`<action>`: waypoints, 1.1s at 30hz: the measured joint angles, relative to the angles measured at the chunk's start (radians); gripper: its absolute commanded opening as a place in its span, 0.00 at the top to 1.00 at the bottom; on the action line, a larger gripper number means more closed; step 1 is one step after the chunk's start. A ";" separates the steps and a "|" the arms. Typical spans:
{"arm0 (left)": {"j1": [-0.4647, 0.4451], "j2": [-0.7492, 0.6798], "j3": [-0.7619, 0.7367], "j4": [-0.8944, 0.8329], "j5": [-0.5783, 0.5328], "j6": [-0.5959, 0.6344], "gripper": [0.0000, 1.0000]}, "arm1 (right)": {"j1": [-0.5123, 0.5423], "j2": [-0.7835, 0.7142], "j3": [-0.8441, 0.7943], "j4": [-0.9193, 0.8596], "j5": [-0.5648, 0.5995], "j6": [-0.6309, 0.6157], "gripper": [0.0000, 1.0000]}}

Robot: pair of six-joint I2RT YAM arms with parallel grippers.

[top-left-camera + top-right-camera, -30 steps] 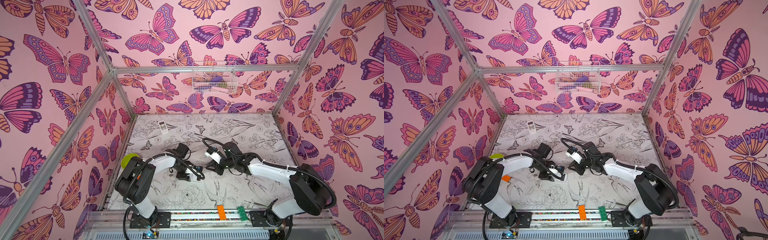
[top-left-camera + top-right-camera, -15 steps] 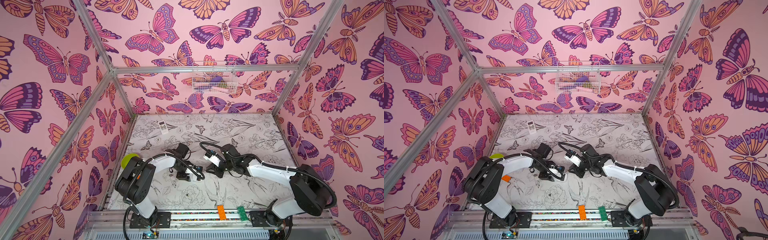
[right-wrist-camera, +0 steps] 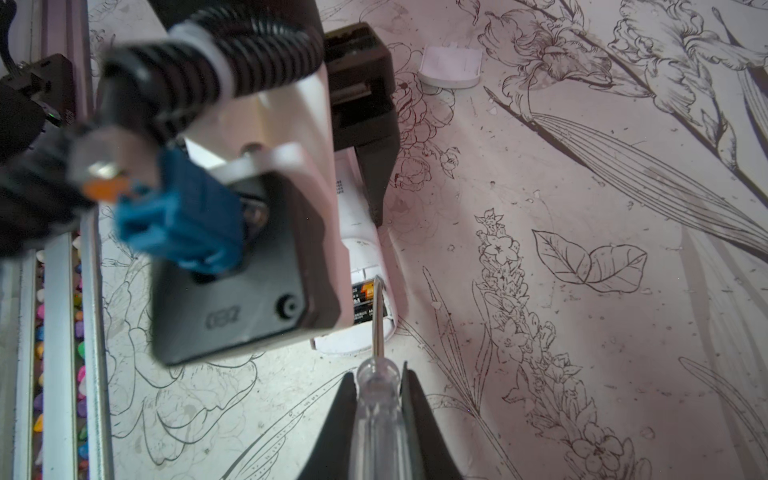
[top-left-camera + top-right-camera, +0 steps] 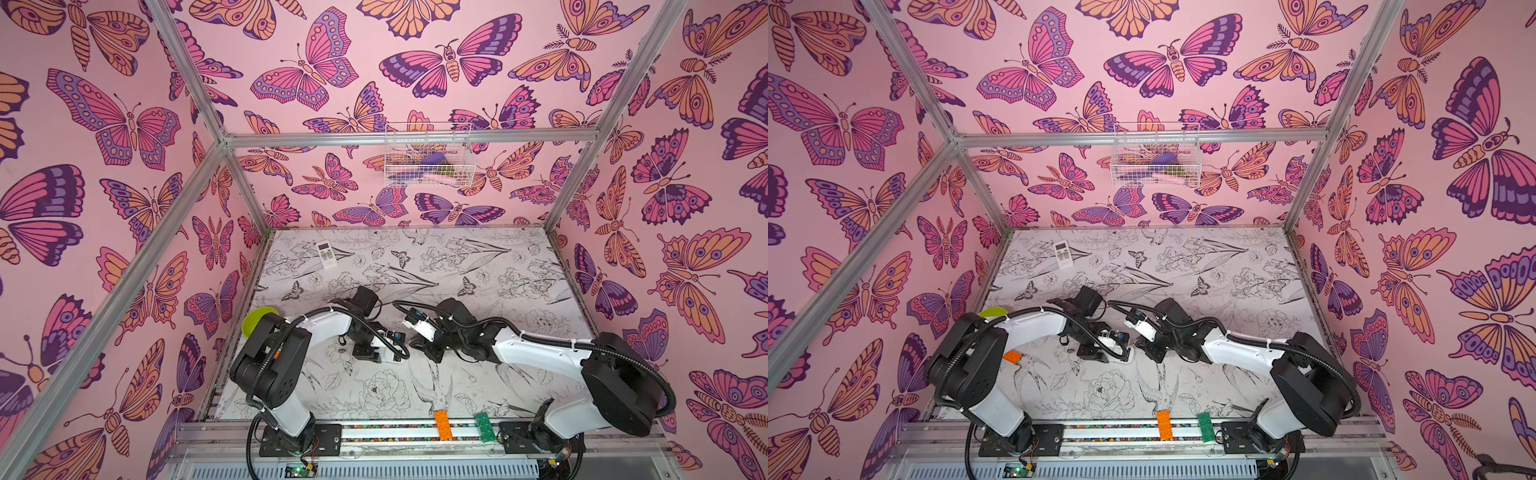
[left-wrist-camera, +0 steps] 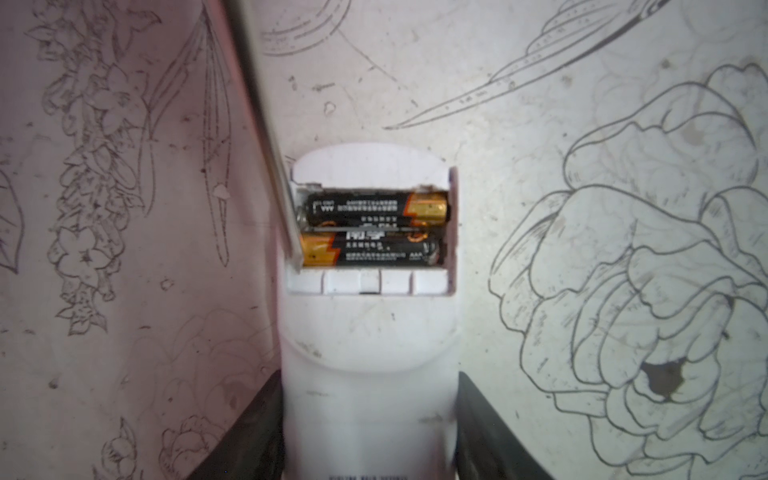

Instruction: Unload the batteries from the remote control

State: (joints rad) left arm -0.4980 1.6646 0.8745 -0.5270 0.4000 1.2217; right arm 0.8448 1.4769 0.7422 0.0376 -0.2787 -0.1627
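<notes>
The left hand [image 5: 370, 419] clamps the smooth white plastic remote [image 5: 370, 353], flat mid-worktop [image 5: 540, 124]. Two slim black-and-gold cylindrical batteries [image 5: 374, 228] fill its open bay (laid opposite ways). The right hand [image 3: 378, 386] pinches a clear-handled screwdriver [image 3: 376, 415], its steel tip at the bay's edge.

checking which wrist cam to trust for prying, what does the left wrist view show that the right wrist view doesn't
Left wrist only: both batteries in full, side by side in the opened remote. Right wrist only: the right gripper clamping the screwdriver by its clear handle, a loose white cover. Both: the remote in the left gripper, screwdriver tip at the batteries' end.
</notes>
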 measured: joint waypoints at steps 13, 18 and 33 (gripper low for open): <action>0.000 0.000 0.000 0.000 0.000 0.000 0.49 | 0.020 -0.047 -0.026 -0.029 0.061 -0.018 1.00; 0.000 0.000 -0.001 0.000 0.000 0.000 0.49 | 0.042 -0.047 -0.028 -0.017 0.096 -0.018 1.00; 0.000 -0.002 -0.003 0.003 0.000 -0.001 0.49 | 0.064 -0.027 -0.038 0.068 0.106 0.005 1.00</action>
State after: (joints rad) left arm -0.4980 1.6630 0.8715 -0.5236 0.4000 1.2209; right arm 0.9092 1.4502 0.7040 0.1051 -0.1722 -0.1574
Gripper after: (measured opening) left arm 0.575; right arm 0.175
